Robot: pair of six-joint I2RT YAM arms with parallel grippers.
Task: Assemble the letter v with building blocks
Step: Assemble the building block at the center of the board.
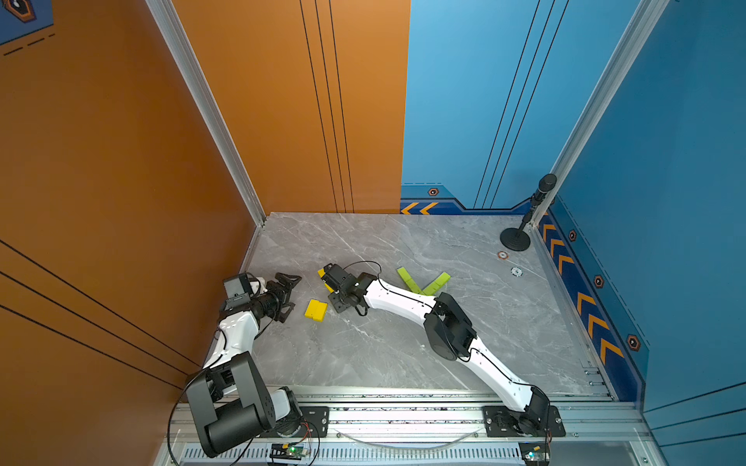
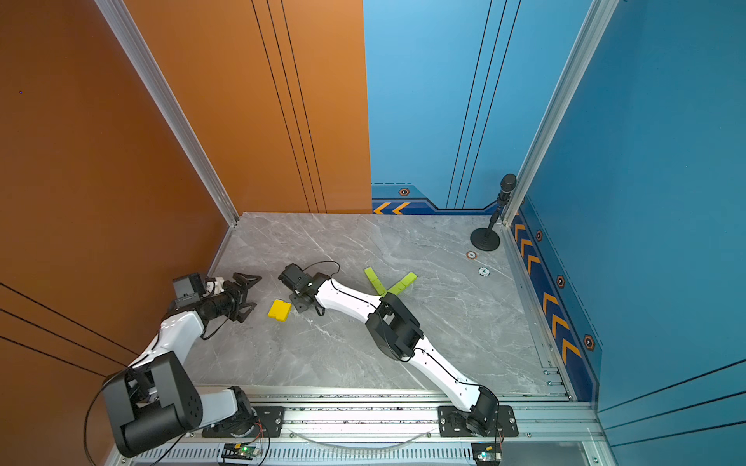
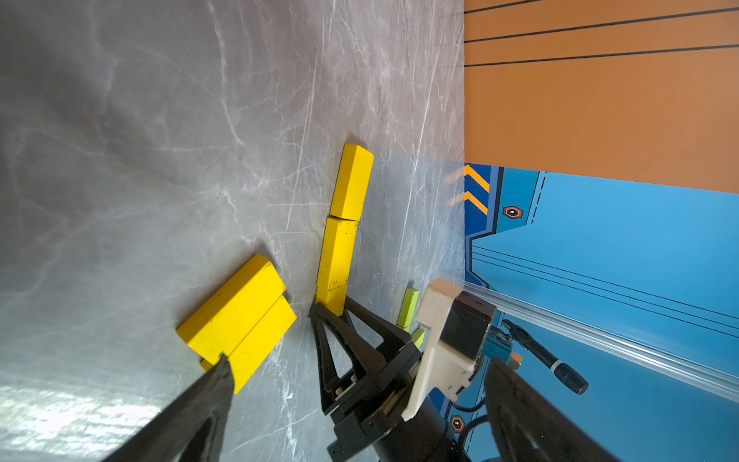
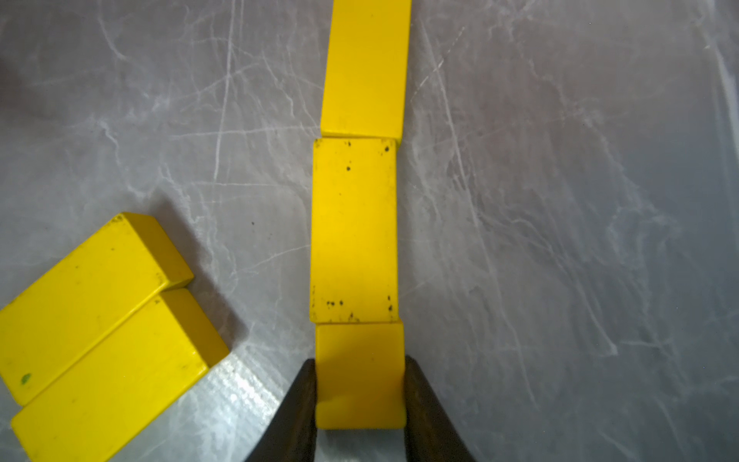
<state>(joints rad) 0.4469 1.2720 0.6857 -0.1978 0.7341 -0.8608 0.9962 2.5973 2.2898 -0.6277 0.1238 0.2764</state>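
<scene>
1. Right wrist view: the right gripper (image 4: 360, 362) has its two dark jaws clamped on the sides of a small yellow cube (image 4: 359, 344), which sits flat on the grey marble table (image 4: 560, 240).
2. That cube touches the end of a speckled yellow brick (image 4: 354, 230). A cleaner yellow brick (image 4: 366, 68) butts against the speckled one's far end. The three make one nearly straight row, slightly offset at the joints.
3. Near the row but not touching it, a pair of yellow bricks (image 4: 100, 332) lies side by side with long faces touching, at an angle to the row.
4. In both top views the left gripper (image 1: 296, 291) sits on the side of the orange wall (image 1: 121, 181), jaws wide apart and holding nothing. The pair of yellow bricks lies between it and the right gripper.
5. Further right on the table, green blocks (image 1: 408, 279) lie in two slanted lines that form a V. The right arm (image 1: 403, 298) covers the point where they meet.
6. A black microphone (image 1: 524, 230) on a round stand occupies the far right corner.
</scene>
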